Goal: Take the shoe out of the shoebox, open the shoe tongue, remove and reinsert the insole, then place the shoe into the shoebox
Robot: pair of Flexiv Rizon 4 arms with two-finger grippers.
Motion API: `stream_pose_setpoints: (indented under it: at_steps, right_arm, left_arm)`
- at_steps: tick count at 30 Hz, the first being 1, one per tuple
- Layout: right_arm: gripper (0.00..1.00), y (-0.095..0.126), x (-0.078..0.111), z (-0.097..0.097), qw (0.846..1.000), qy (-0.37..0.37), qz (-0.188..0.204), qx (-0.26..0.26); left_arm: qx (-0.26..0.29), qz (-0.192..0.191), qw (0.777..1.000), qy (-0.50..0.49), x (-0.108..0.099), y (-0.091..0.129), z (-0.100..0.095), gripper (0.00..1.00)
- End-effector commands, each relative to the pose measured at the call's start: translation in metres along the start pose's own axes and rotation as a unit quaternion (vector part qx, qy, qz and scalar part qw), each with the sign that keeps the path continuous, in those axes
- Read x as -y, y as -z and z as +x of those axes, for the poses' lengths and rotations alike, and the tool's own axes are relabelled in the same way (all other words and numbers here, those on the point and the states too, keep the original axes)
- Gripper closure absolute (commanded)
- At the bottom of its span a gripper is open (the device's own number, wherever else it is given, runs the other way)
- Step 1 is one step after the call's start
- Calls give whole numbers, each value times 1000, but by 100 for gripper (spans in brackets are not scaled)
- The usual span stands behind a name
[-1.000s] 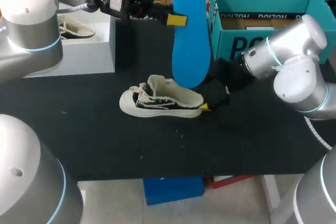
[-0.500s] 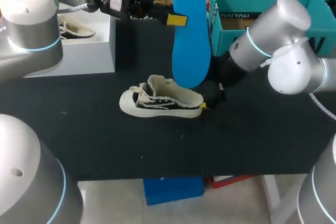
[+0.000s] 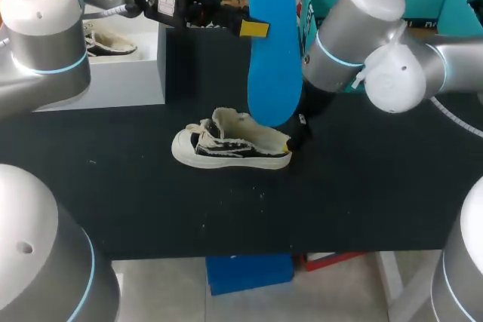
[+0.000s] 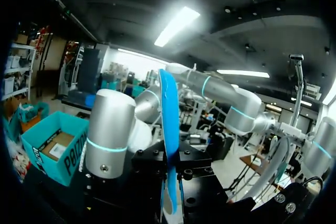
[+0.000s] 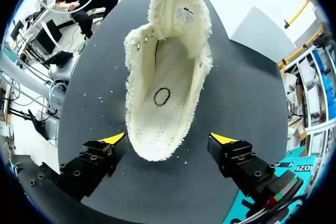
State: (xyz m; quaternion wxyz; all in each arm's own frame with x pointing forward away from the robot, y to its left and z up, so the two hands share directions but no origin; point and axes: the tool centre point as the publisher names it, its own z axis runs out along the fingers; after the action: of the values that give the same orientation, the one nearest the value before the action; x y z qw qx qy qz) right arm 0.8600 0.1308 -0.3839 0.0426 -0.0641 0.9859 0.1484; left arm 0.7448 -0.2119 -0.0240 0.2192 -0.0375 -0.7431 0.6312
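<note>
The shoe (image 3: 230, 145) lies on the black counter (image 3: 151, 201); the left end effector (image 3: 253, 29) grips the blue insole (image 3: 273, 58) upright above it, the right end effector (image 5: 168, 139) spread wide astride its heel

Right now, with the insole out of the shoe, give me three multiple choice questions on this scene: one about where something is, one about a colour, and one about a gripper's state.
1. Where does the shoe lie?
A) in the shoebox
B) on the black table
C) in a gripper

2. What colour is the insole?
A) white
B) blue
C) red

3. How is the right gripper?
A) shut on the shoe
B) shut on the insole
C) open

Answers:
1 B: the head view shows it resting there on its sole.
2 B: it shows bright blue in the head view.
3 C: in the right wrist view its fingers stand apart on either side of the heel, touching nothing.
</note>
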Motion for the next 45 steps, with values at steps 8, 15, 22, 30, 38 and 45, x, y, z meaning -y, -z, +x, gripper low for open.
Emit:
stream_pose_setpoints:
  at_steps: [8,15,22,30,38,45]
  right_arm:
    - [0,-5,-9,-5,994,1,109,-3]
    - [0,-6,-11,-6,993,3,121,-5]
    - [0,-6,-12,-5,991,5,132,-10]
    - [0,-5,-11,-4,993,1,113,-15]
    - [0,-3,-9,-4,999,-8,24,-21]
    - [0,-5,-10,0,998,-6,-50,-27]
  left_arm:
    - [0,-1,1000,0,0,0,-1,100]
    - [0,-1,1000,0,0,0,-1,100]
    - [0,-1,1000,0,0,0,-1,100]
    - [0,-1,1000,0,0,0,-1,100]
    - [0,-1,1000,0,0,0,-1,100]
    - [0,-1,1000,0,0,0,-1,100]
